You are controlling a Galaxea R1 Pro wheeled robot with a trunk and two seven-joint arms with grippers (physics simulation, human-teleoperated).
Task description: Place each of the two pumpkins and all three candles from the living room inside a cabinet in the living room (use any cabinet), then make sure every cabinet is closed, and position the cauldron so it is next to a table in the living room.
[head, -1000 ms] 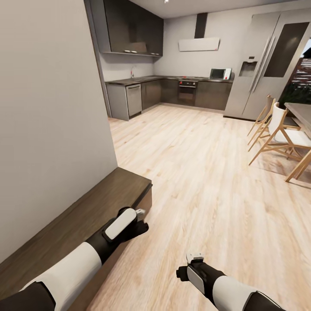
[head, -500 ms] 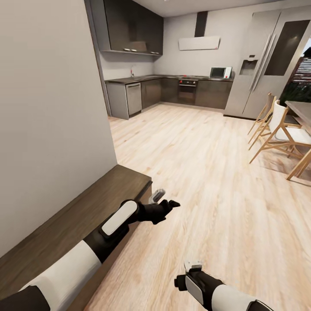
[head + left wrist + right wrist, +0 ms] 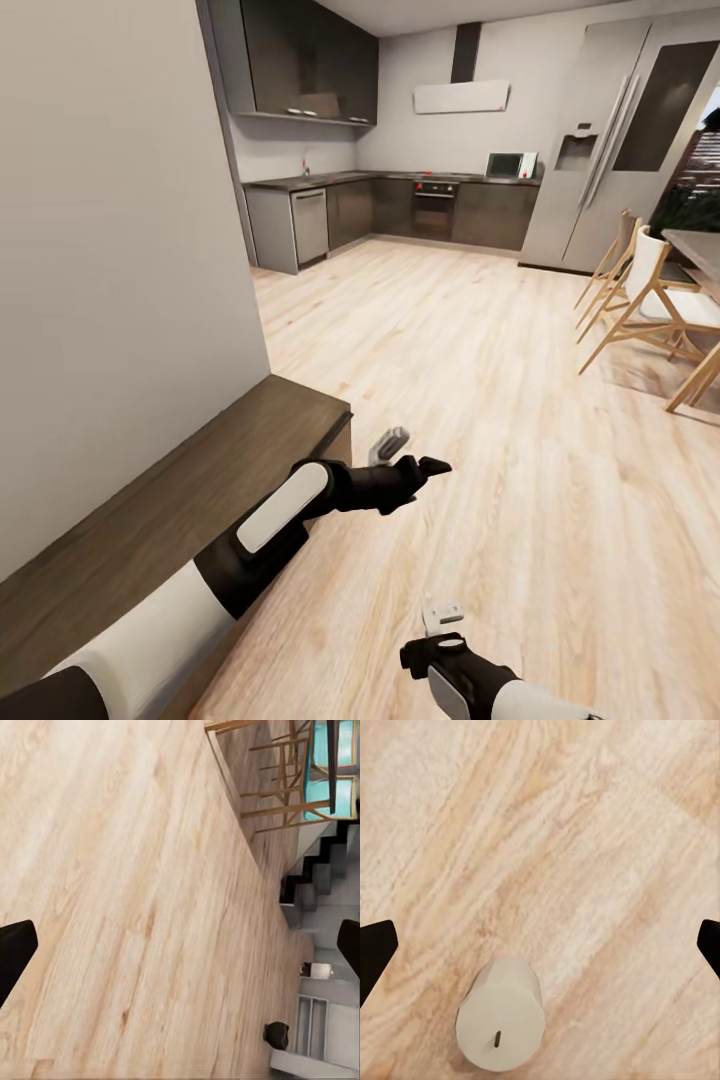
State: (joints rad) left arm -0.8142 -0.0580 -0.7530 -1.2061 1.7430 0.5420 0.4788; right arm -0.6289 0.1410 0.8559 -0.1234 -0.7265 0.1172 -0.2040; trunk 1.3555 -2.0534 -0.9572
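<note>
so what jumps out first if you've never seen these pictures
The black left gripper, open and empty, reaches out over the pale wood plank floor past the end of the long low dark brown wooden cabinet. In the right wrist view, a stubby beige candle stands upright on the planks between the open right gripper fingers.

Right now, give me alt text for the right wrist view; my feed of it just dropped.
A short beige candle with a dark wick stands upright on the light wood plank floor, untouched. The right pincer's two dark fingertips show at opposite edges of the picture, spread wide and holding nothing.
</note>
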